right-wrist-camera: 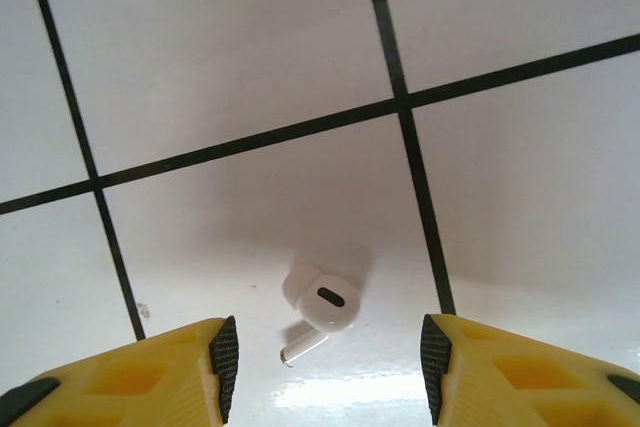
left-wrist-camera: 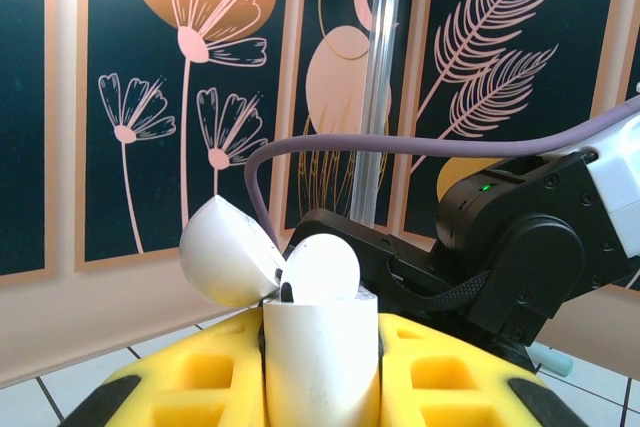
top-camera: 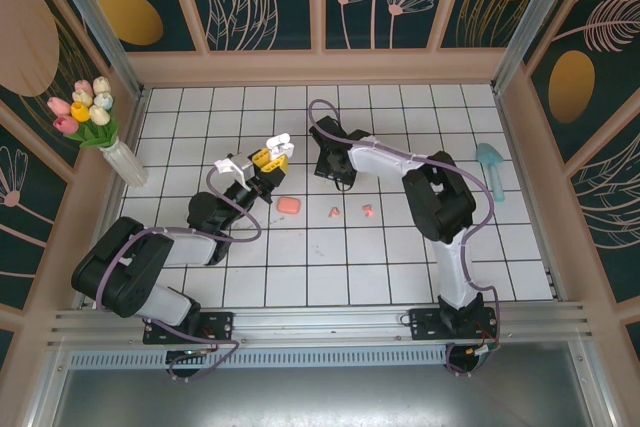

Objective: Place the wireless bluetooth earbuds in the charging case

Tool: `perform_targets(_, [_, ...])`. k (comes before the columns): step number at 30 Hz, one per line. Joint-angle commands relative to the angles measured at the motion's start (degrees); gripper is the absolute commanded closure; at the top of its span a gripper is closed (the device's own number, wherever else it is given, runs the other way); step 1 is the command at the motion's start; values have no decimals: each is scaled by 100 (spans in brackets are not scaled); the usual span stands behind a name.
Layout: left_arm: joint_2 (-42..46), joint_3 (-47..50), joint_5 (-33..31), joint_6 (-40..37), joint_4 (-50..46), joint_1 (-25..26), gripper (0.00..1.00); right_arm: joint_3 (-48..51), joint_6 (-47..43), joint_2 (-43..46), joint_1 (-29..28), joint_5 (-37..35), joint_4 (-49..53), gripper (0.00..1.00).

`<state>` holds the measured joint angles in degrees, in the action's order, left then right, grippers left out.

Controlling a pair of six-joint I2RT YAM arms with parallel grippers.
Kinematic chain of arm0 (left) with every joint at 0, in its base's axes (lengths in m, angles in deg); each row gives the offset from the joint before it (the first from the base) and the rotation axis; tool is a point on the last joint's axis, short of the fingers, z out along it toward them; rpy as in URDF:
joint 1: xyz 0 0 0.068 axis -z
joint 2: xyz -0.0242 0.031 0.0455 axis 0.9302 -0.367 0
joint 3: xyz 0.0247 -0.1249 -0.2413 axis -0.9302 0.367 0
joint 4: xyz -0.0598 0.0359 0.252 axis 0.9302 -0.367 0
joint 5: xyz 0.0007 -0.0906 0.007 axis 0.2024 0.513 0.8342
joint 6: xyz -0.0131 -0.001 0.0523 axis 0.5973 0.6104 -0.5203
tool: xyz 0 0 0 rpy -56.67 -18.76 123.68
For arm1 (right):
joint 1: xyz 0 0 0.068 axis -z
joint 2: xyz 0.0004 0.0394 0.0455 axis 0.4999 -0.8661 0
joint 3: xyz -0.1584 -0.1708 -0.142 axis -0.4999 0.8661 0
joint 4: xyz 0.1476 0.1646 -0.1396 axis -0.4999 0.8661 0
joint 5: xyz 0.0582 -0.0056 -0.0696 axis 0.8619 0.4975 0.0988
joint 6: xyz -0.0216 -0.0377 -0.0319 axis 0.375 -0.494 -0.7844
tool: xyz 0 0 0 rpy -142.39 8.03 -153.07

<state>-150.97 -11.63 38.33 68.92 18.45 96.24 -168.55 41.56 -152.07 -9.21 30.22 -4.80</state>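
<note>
My left gripper [top-camera: 272, 154] is shut on an upright white charging case [left-wrist-camera: 320, 362], held between its yellow fingers [left-wrist-camera: 170, 392]. The case lid [left-wrist-camera: 225, 252] is flipped open to the left, and one white earbud [left-wrist-camera: 320, 269] sits in the case. My right gripper [right-wrist-camera: 328, 367] hangs open just above the tiled floor, with a second white earbud [right-wrist-camera: 320, 302] lying on its side between the fingertips, untouched. In the top view the right gripper [top-camera: 335, 172] is right of the left one. Two salmon-pink earbuds [top-camera: 335, 212] [top-camera: 368, 211] lie on the tiles nearer the arm bases.
A salmon-pink case [top-camera: 290, 205] lies on the tiles left of the pink earbuds. A white vase of tulips [top-camera: 125, 157] stands at the left wall. A light blue scoop-like tool [top-camera: 492, 165] lies at the right. Patterned walls enclose the floor.
</note>
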Motion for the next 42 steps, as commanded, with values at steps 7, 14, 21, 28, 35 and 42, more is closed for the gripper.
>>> perform_targets(7, [4, -167, -24, 98, 1357, 18, 100, -336, 452, -265, -105, -397, 419, 46])
perform_targets(14, [1, -172, -33, 80, 1351, 18, 100, -716, 524, -593, -105, -473, 637, 46])
perform_targets(21, [0, -181, -41, 75, 1351, 16, 100, -889, 539, -805, -100, -465, 739, 47])
perform_targets(28, [0, -169, -41, 74, 1359, 18, 100, -847, 498, -862, -112, -397, 696, 53])
perform_targets(35, [18, -170, -59, 75, 1356, 18, 100, -835, 361, -863, -208, -296, 669, 61])
perform_targets(42, [35, -174, -50, 83, 1352, 22, 100, -691, -137, -768, -250, -167, 490, 72])
